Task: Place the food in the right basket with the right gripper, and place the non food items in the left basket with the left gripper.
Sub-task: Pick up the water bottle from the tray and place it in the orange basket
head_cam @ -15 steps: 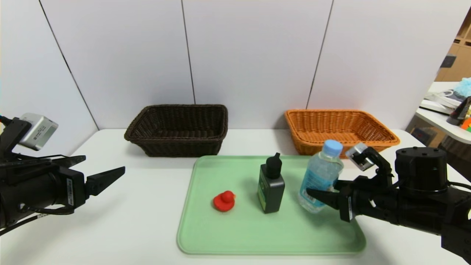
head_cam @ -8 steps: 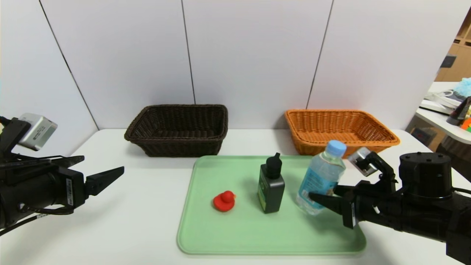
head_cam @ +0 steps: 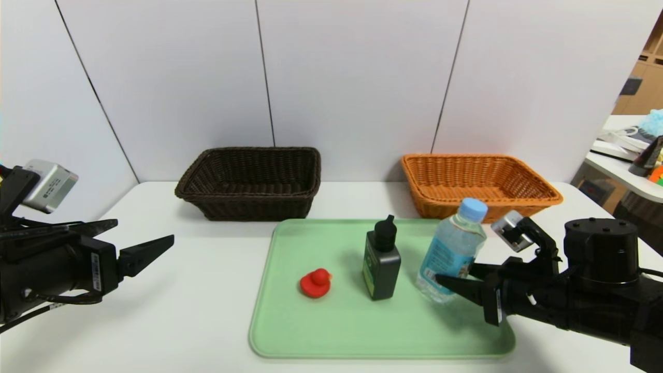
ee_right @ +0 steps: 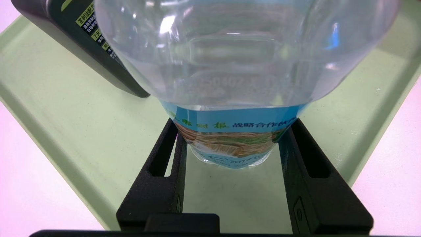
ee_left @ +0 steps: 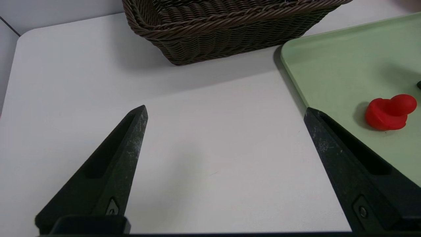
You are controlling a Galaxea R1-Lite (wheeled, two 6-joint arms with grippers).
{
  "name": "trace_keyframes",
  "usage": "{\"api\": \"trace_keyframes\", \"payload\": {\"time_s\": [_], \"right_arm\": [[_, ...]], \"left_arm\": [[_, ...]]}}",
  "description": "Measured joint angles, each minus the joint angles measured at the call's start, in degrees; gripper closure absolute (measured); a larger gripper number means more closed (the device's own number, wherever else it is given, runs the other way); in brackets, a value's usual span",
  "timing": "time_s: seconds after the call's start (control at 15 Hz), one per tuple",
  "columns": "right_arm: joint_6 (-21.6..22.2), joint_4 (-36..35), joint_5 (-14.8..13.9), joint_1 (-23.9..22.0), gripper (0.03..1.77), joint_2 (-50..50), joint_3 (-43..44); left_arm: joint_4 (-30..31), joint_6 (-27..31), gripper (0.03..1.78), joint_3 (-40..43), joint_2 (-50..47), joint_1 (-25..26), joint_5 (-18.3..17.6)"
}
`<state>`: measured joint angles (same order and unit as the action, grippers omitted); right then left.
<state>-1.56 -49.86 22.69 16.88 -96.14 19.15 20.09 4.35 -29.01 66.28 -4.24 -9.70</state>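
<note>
Right wrist view: bottle (ee_right: 230,82) is pinched, tilted, by the right gripper (ee_right: 232,148); apparently low, so it could be tipped out.

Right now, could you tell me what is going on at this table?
The right gripper has its fingers closed on a water bottle, which is tilted over the green tray. A black bottle and a red duck sit on that tray. The left gripper hovers open over the table. Neither the brown basket nor the orange basket shows any item.
</note>
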Motion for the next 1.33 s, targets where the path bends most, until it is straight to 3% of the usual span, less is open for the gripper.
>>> {"api": "trace_keyframes", "payload": {"time_s": [0.47, 0.53, 0.6, 0.87, 1.33], "right_arm": [[0.1, -4.3, -0.1, 0.3, 0.98, 0.1, 0.1], [0.0, -4.5, -0.1, 0.3, 1.15, 0.0, 0.2], [-0.1, -4.3, -0.1, 0.2, 1.51, 0.0, 0.0], [-0.1, -4.4, -0.1, 0.4, 0.95, -0.4, -0.3], [-1.5, -4.1, -0.9, 1.4, 0.44, 0.2, 0.2]], "left_arm": [[0.0, 0.0, 0.12, 0.3, -0.1, 0.0, 0.0], [0.0, 0.0, 0.12, 0.3, -0.1, 0.0, 0.0], [0.0, 0.0, 0.12, 0.3, -0.1, 0.0, 0.0], [0.0, 0.0, 0.12, 0.3, -0.1, 0.0, 0.0], [0.0, -0.1, 0.12, 0.2, -0.1, 0.0, -0.1]]}}
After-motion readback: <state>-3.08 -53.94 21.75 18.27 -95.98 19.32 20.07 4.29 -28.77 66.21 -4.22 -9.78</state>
